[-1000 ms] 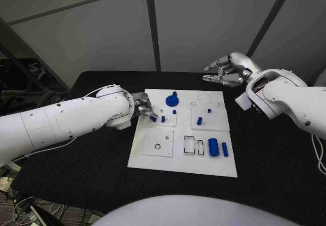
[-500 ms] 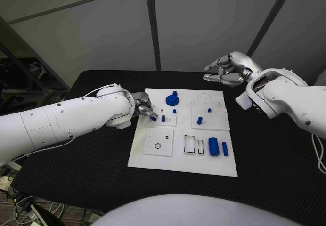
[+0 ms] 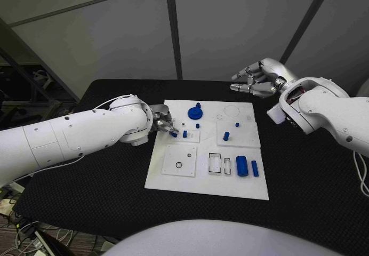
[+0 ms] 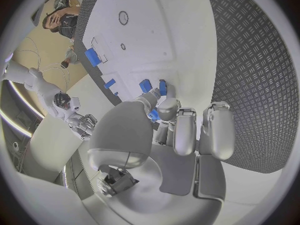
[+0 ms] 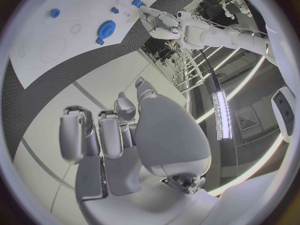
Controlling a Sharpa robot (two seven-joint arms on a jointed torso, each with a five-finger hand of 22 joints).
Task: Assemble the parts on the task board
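The white task board [image 3: 207,184] lies in the middle of the black table. My left hand [image 3: 163,124] sits at the board's left edge and pinches a small blue part [image 3: 174,134] low over a small raised plate [image 3: 192,138]. A blue peg [image 3: 184,134] stands just beside it. In the left wrist view the pinched part [image 4: 154,115] shows between thumb and finger of my left hand [image 4: 181,130]. My right hand [image 3: 257,82] hangs behind the board's far right corner, with loosely bent fingers holding nothing; the same hand [image 5: 125,135] shows nothing in it in the right wrist view.
On the board are a blue gear [image 3: 196,113], two short pegs [image 3: 226,137], a thick blue cylinder [image 3: 241,166], a thinner rod [image 3: 254,169] and outlined slots [image 3: 214,164]. The black table [image 3: 92,181] extends around the board on all sides.
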